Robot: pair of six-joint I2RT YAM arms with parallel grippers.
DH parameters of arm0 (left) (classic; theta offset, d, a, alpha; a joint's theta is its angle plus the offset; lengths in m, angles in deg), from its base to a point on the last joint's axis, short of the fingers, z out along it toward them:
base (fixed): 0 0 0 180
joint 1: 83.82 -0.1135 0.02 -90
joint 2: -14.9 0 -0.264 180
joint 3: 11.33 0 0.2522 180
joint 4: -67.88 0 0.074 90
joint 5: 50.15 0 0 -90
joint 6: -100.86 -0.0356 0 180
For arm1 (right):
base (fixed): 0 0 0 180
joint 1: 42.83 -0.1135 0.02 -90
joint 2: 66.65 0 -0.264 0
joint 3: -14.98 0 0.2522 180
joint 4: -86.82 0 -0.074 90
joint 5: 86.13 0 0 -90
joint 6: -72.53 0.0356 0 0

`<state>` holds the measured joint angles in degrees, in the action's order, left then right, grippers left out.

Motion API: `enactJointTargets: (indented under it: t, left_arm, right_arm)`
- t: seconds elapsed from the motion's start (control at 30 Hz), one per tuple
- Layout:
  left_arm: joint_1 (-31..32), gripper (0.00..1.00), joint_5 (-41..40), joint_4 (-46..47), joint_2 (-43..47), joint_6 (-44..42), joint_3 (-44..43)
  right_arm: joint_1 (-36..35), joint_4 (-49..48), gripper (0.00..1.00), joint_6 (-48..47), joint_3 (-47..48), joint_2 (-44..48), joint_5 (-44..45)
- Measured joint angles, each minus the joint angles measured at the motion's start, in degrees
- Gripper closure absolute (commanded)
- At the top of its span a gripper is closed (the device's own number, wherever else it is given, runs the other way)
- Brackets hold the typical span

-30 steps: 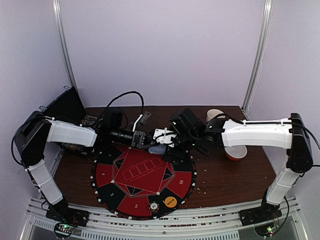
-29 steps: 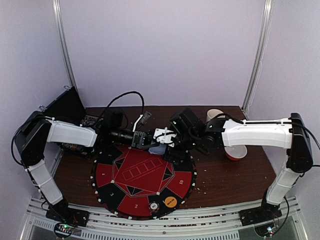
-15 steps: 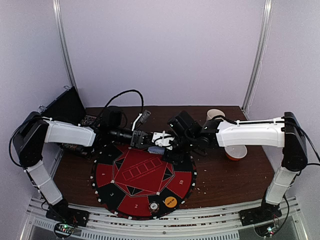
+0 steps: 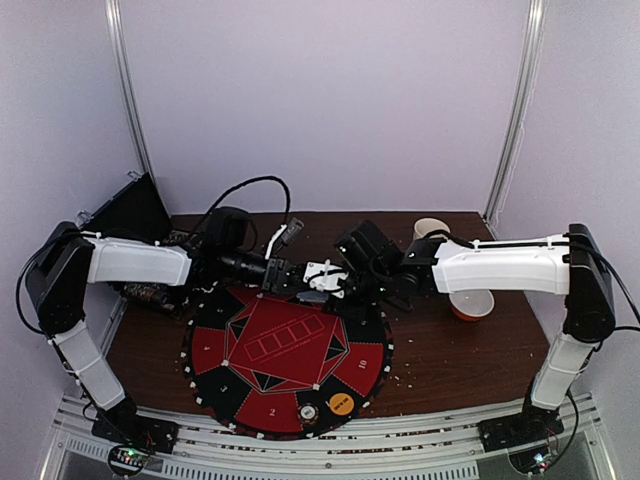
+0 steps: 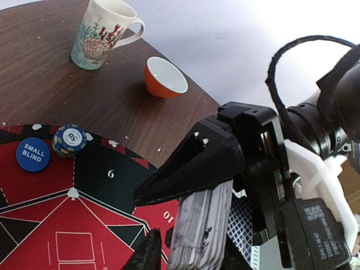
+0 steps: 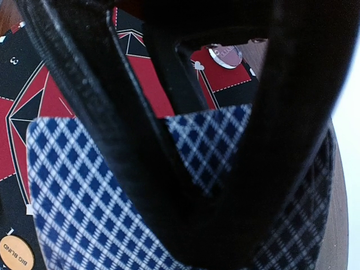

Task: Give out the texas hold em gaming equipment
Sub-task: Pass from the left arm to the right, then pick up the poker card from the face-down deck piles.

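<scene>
Both have shifted slightly left: left tool [image 4: 291, 275] clamps cards [image 5: 199, 230], opening of right tool [image 4: 333, 279] unclear.

"small blind" on blue button [image 5: 32, 154], "50" on blue chip [image 5: 70, 139], "big blind" on orange button [image 6: 12, 254]

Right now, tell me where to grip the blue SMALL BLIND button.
Grip the SMALL BLIND button by its rim, coming straight down from above: it lies flat on the poker mat, leaving only the edge to pinch. Close across the sides clear of the 50 chip stack, which sits close beside it.
</scene>
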<state>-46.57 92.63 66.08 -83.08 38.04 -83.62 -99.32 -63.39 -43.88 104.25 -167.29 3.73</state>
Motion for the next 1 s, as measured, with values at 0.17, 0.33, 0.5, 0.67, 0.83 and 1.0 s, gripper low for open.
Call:
enactJointTargets:
  t: [0.17, 0.33, 0.5, 0.67, 0.83, 1.0]
  left_arm:
    - [0.0, 0.62, -3.6, -8.8, 0.0, -4.9, -3.8]
    - [0.0, 0.50, -5.5, -12.6, 0.2, -7.3, -4.2]
    - [-0.2, 0.36, -6.8, -14.3, 1.1, -8.1, -4.7]
    - [-0.6, 0.25, -6.8, -14.3, 1.2, -7.3, -4.7]
    - [-2.1, 0.13, -6.4, -13.5, 1.3, -5.5, -4.7]
    - [-3.4, 0.10, -4.1, -11.5, 2.9, -4.7, -4.5]
  right_arm:
    - [0.0, -0.2, 0.55, 0.2, 0.0, 0.0, 1.2]
    - [0.1, 0.2, 0.56, 0.3, -0.1, 0.0, 1.4]
    - [0.0, 0.0, 0.57, 0.5, -0.1, 0.0, 1.2]
    - [0.1, -0.4, 0.58, 1.1, -0.1, 0.0, 0.9]
    - [0.3, -0.8, 0.59, 1.3, -0.1, 0.0, 0.7]
    - [0.6, -1.0, 0.59, 1.4, -0.1, 0.0, 0.0]
